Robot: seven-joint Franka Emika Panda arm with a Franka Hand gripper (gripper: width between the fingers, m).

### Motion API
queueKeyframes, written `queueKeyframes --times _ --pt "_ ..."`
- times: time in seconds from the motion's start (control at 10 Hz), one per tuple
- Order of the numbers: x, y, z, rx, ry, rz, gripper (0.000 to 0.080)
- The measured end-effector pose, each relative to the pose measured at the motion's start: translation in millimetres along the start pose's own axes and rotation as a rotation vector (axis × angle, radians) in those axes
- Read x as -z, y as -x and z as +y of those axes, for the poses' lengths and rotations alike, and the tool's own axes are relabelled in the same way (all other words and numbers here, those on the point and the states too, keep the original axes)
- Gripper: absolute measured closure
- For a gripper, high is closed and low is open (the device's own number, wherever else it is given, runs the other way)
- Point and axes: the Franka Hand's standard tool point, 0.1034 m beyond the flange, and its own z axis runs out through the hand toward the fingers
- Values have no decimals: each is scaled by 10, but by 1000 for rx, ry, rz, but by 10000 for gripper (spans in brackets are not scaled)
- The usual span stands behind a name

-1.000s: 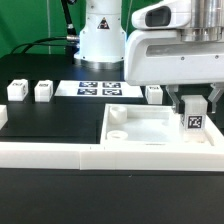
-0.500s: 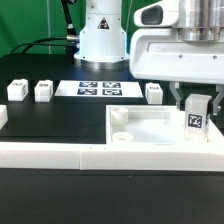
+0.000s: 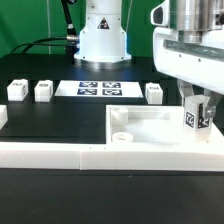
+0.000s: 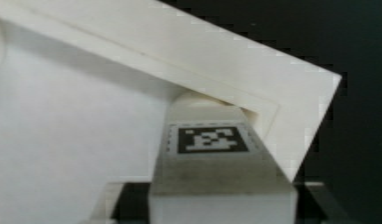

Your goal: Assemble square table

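Observation:
The white square slab (image 3: pixel 160 125) lies flat against the rail fence at the exterior view's right, with a round hole (image 3: pixel 122 135) at its near left corner. My gripper (image 3: pixel 199 110) is shut on a tagged white leg block (image 3: pixel 198 114) and holds it upright over the slab's right corner. In the wrist view the leg block (image 4: pixel 214 160) fills the gap between the dark fingers (image 4: pixel 135 200), its end at the slab's corner (image 4: pixel 259 90). Three more leg blocks stand on the table: two at the left (image 3: pixel 17 90) (image 3: pixel 43 91), one behind the slab (image 3: pixel 154 93).
The long low white rail fence (image 3: pixel 60 150) runs along the front. The marker board (image 3: pixel 100 88) lies flat in front of the robot base (image 3: pixel 103 35). A white edge (image 3: pixel 3 117) shows at the far left.
The gripper and its leg block have shifted a little toward the exterior view's right and turned, so the tag now faces more sideways. The slab has shifted a little to the right; the other blocks have not moved.

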Motion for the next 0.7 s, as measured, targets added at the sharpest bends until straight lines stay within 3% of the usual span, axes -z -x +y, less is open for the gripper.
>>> queueKeyframes --times 0.7 --pt "-4 30 -24 -499 4 -10 508"
